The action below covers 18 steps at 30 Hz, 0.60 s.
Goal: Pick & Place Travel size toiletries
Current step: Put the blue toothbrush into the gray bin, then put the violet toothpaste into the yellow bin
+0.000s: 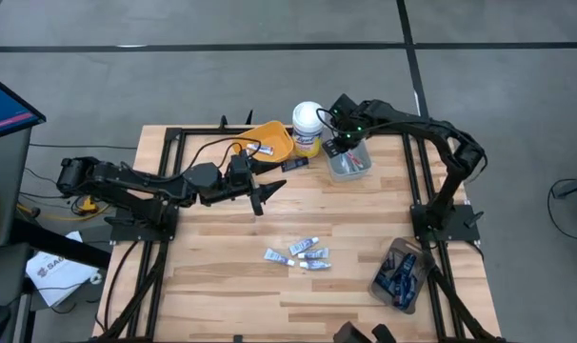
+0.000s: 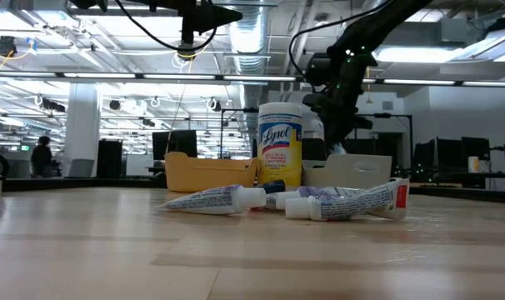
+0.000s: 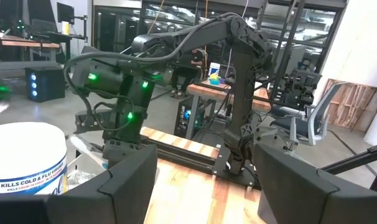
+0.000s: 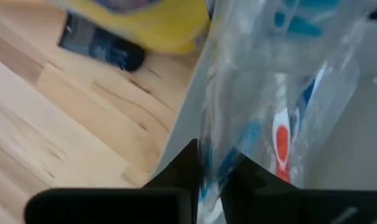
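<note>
Several small white-and-blue tubes (image 1: 298, 254), one red-tipped, lie on the wooden table's near middle and also show in the low view (image 2: 319, 202). A flat dark navy packet (image 1: 293, 164) lies by the yellow bin (image 1: 269, 139). My right gripper (image 1: 344, 148) stands over a grey box (image 1: 357, 168) at the far side, shut on a clear bag (image 4: 269, 81) that holds blue and red items. My left gripper (image 1: 268, 193) is open and empty, raised over the table's middle left, pointing toward the right edge. My right gripper pinches the clear bag's plastic (image 4: 216, 158) between its two fingers (image 4: 187, 167). It comes from above, pointing down into the grey box (image 4: 363, 130). The rest of the bag stretches away below the fingers inside the box; whether it rests on the box floor, I cannot tell.
A white-lidded yellow canister (image 1: 308, 126) stands between the yellow bin and the grey box. A tray (image 1: 400, 274) with dark and blue items sits at the near right corner. Black frame rails run along the table's left and right sides.
</note>
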Tool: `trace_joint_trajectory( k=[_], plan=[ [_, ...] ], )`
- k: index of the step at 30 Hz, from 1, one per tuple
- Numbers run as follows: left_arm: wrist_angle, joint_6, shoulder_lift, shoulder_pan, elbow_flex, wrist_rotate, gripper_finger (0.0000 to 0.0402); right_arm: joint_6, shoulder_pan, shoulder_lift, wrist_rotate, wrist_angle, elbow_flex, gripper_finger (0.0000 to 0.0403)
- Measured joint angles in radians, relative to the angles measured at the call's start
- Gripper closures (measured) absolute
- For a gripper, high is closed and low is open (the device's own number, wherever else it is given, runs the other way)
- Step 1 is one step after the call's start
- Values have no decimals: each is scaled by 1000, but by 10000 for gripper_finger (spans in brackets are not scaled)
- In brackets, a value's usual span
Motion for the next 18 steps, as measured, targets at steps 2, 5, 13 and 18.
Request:
trace_joint_trajectory(
  k=[2, 5, 13, 18],
  plan=[
    [0, 0, 0, 0, 0, 0, 137, -2, 0, 0, 0, -20, 0, 358],
    [0, 0, 0, 0, 0, 0, 137, -8, 0, 0, 1, -34, 0, 339],
    [-64, -1, -1, 0, 0, 2, 137, -19, 0, 0, 1, -51, 0, 230],
    [-227, -27, -1, 0, 0, 84, 137, -19, 0, -5, 1, -92, 30, 165]
  ],
)
